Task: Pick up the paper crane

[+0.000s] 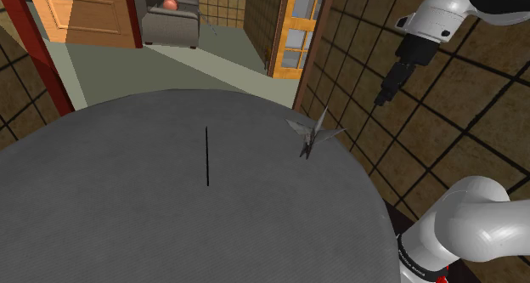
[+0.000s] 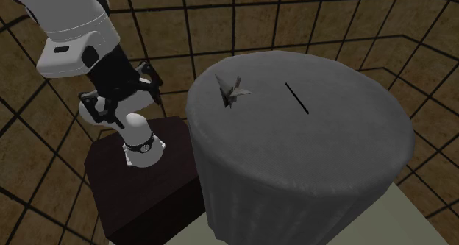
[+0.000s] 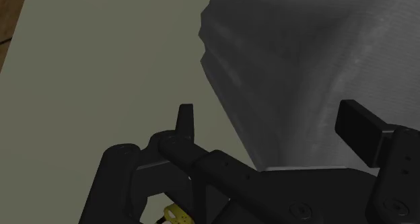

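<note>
The paper crane (image 1: 311, 132) is a small grey folded figure standing on the round grey-draped table (image 1: 127, 205), close to the table's edge on the shoulder view's right. In the second exterior view the crane (image 2: 230, 92) sits near the table (image 2: 316, 170) edge that faces the arm. My black gripper (image 1: 383, 97) hangs in the air beyond that edge, higher than the crane and apart from it. In the wrist view the fingers (image 3: 184, 120) stand wide apart with nothing between them, and the gripper (image 3: 272, 125) looks down past the tablecloth's side to the floor.
A thin black line (image 1: 206, 156) marks the tabletop's middle. The dark stand (image 2: 140, 196) is beside the table. Dark tiled walls close in behind the arm. Across the room are wooden doors (image 1: 81, 14) and an armchair (image 1: 170, 19).
</note>
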`<control>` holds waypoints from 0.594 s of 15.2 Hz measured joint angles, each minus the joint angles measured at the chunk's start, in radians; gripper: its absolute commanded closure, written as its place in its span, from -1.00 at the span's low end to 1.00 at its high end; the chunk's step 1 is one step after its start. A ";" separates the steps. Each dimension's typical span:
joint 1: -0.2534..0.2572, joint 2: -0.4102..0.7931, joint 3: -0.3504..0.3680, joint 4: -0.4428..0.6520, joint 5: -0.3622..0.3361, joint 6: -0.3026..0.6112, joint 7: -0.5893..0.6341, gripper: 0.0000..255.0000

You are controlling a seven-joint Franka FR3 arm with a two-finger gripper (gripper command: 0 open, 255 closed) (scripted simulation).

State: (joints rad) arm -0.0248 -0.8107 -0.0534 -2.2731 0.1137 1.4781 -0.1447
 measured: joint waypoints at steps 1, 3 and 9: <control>0.000 0.000 0.000 0.000 0.000 0.000 0.000 -1.00; -0.001 0.002 0.036 0.009 0.010 -0.007 0.047 -1.00; -0.003 0.045 0.231 0.069 0.074 -0.028 0.300 -1.00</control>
State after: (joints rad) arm -0.0277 -0.7655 0.1772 -2.2043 0.1877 1.4501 0.1554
